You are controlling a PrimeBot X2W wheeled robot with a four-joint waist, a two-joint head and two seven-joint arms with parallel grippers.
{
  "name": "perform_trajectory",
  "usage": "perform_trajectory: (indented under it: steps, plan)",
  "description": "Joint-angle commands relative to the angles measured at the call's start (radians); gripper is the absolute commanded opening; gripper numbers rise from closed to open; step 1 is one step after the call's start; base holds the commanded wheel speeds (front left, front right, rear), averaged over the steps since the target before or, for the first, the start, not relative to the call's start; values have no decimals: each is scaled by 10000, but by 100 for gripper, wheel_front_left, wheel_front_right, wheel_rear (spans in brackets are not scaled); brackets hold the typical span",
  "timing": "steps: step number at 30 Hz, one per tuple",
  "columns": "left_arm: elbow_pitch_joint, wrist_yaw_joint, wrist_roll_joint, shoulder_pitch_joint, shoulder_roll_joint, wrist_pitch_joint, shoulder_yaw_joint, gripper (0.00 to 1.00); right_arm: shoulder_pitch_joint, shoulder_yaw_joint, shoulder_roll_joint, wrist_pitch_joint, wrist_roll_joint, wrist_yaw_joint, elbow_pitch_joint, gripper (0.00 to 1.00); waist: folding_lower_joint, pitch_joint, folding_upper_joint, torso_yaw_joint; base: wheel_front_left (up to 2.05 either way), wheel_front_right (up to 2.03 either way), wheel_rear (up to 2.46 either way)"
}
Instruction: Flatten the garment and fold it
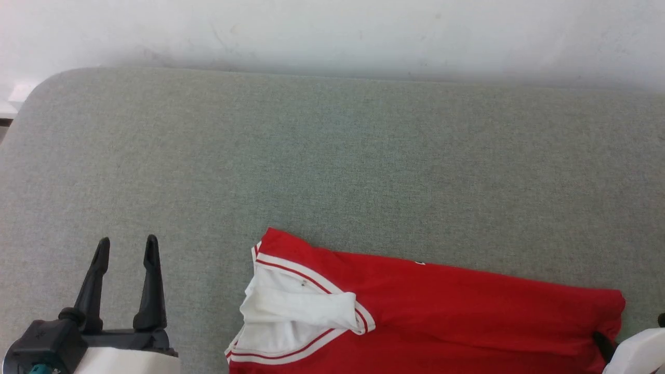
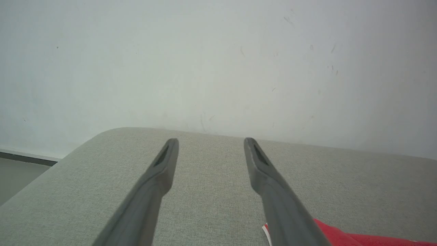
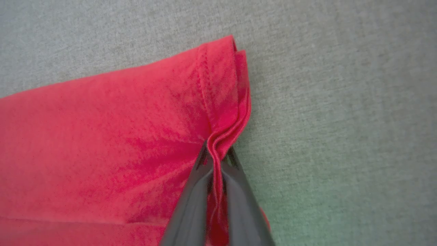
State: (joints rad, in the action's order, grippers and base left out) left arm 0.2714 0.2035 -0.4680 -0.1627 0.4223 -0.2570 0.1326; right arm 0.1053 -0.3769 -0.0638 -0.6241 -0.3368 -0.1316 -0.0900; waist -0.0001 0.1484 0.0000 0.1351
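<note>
The garment (image 1: 441, 306), a red T-shirt with a white sleeve and red-and-white striped trim at its left end, lies along the near edge of the grey-green padded table (image 1: 332, 166). My right gripper (image 3: 216, 153) is shut on the garment's (image 3: 112, 136) bunched red hem at its right end; in the head view one dark finger (image 1: 602, 347) shows against the cloth there. To the left of the shirt and apart from it, my left gripper (image 1: 126, 248) stands open over bare table. The left wrist view has that gripper (image 2: 211, 145) open with a corner of the garment (image 2: 341, 235) at lower right.
A white wall (image 1: 332, 31) runs right behind the table's far edge. The table's far-left corner (image 1: 52, 83) is rounded, with floor (image 2: 13, 174) beyond it. Bare padded surface stretches between the shirt and the wall.
</note>
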Motion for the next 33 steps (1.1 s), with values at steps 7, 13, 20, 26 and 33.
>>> perform_trajectory:
  steps: [7,13,20,26,33]
  plan:
    - [-233,-247,310,-126,-180,-46,-86,100,-621,-610,135,10,783,9,47,0,1,-81,0,-178,0,0,0]
    - [-503,-298,568,-200,-69,-47,48,100,-1016,-1774,135,-683,2014,9,552,0,1,-199,0,-388,0,0,0]
    - [-755,-232,838,-326,75,98,265,100,-1197,-2815,8,-946,3027,9,926,0,1,-380,0,-615,0,0,0]
    - [-748,-183,788,-417,3,184,381,100,-789,-1451,113,-1441,2033,9,1435,0,1,-602,0,-782,0,0,0]
    - [-682,-206,669,-352,-109,258,530,100,209,1377,132,-2346,-1075,9,2704,0,1,-640,0,-743,0,0,0]
